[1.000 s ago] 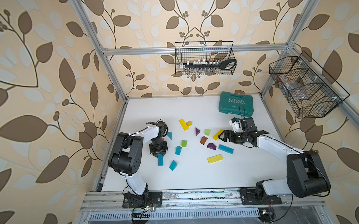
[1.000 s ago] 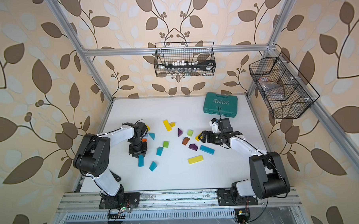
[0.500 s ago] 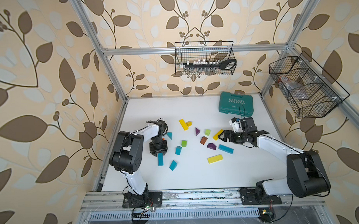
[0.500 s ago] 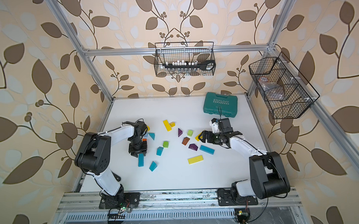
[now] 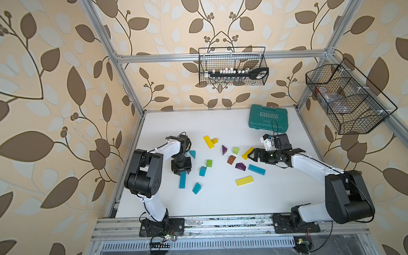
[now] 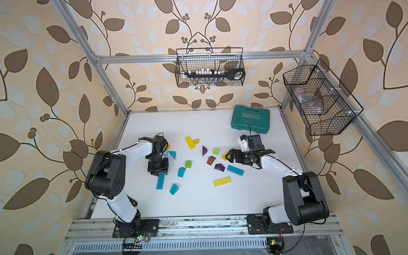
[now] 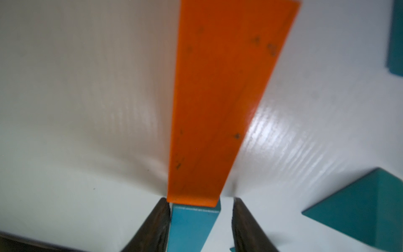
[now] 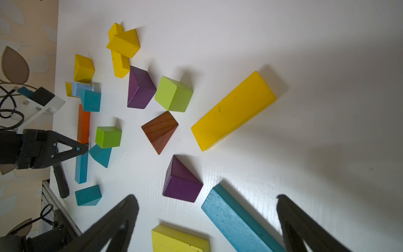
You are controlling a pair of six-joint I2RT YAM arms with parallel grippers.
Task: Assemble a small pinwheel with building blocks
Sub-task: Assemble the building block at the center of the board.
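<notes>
While left hand (image 7: 200, 201) straddles teal bar (image 7: 192, 227) unclenched, right hand (image 8: 206, 197) gapes empty.

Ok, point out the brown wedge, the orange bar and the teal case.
brown wedge (image 8: 160, 131), right wrist view, its wood-grain face
orange bar (image 7: 218, 98), left wrist view, middle of its top face
teal case (image 5: 261, 124), in a top view, lid under the lettering

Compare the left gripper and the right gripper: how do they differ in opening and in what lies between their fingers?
The left gripper is open only narrowly; the right gripper is spread wide. The left gripper straddles one end of a teal bar, with a gap at one finger; the right gripper holds nothing. Both have dark fingers.
</notes>
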